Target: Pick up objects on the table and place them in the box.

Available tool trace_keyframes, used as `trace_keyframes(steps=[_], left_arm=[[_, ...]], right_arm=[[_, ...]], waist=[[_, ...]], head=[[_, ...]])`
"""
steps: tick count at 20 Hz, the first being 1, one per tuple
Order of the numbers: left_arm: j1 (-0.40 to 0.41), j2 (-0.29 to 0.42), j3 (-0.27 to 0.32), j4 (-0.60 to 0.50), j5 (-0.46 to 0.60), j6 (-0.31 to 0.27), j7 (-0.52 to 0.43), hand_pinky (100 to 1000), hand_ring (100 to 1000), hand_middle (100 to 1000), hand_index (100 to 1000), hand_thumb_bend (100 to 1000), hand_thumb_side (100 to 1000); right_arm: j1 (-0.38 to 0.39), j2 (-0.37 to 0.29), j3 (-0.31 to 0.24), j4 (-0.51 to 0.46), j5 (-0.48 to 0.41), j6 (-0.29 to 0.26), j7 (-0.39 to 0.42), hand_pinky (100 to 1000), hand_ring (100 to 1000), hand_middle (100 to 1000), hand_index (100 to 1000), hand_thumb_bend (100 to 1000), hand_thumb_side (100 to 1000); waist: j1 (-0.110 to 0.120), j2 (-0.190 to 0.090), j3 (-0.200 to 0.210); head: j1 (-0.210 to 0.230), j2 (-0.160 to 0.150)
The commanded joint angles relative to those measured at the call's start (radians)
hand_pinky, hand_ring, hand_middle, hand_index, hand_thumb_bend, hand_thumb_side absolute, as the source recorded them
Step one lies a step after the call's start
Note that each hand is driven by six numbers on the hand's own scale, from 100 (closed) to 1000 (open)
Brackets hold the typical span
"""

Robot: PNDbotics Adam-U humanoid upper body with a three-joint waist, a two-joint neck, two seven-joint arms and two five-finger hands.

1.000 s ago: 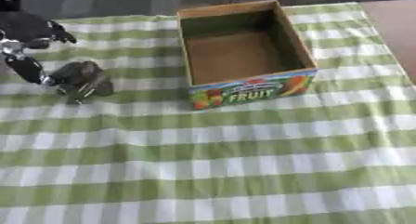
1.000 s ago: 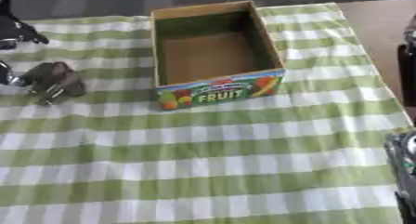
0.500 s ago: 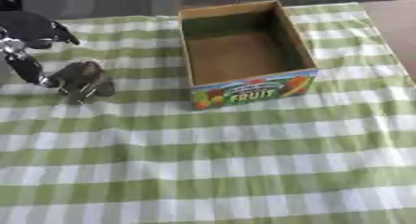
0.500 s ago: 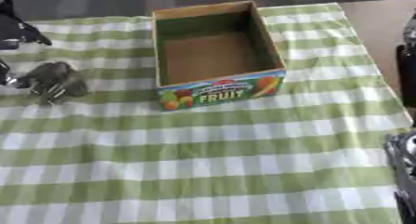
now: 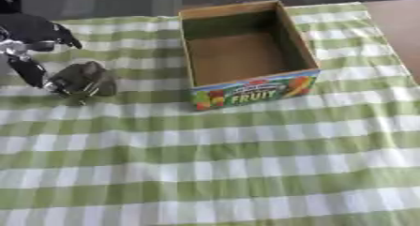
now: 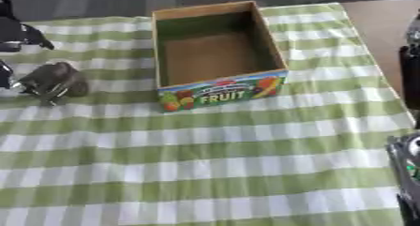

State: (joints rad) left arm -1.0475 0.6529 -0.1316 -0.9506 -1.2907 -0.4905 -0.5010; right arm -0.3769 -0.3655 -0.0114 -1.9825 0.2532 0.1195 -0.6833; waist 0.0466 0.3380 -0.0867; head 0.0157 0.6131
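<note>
A small dark grey object point(image 5: 80, 78) of rounded shape lies on the green checked cloth at the left. My left hand point(image 5: 31, 32) hovers over its left side, black fingers spread and open; one finger point(image 5: 29, 71) points down right beside the object, and I cannot tell whether it touches. The cardboard box point(image 5: 254, 92) with the "FRUIT" print stands open and empty at the centre back. Only the edge of my right hand point(image 6: 407, 172) shows, at the lower right in the right eye view.
The green and white checked cloth point(image 5: 246, 164) covers the table in front of the box. Bare brown table top point(image 6: 381, 28) shows at the far right. A dark part of my right arm point(image 6: 410, 75) stands at the right edge.
</note>
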Motion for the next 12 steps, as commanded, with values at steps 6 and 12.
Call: trace_keyframes(steps=[6,12], left_arm=[[-0.009,0.007,-0.001,0.005,0.011,-0.010,0.002,848,802,797,905,509,327],[-0.011,-0.001,-0.006,0.007,0.026,-0.018,-0.007,844,799,797,900,501,330]], right_arm=[[-0.004,-0.012,-0.007,-0.018,-0.004,0.002,-0.001,803,616,676,784,100,666],[-0.003,-0.009,-0.008,-0.018,-0.005,0.004,-0.002,803,617,676,784,100,664]], waist=[[-0.003,-0.016,-0.007],[0.000,-0.014,-0.009]], head=[[0.007,-0.008],[0.011,-0.009]])
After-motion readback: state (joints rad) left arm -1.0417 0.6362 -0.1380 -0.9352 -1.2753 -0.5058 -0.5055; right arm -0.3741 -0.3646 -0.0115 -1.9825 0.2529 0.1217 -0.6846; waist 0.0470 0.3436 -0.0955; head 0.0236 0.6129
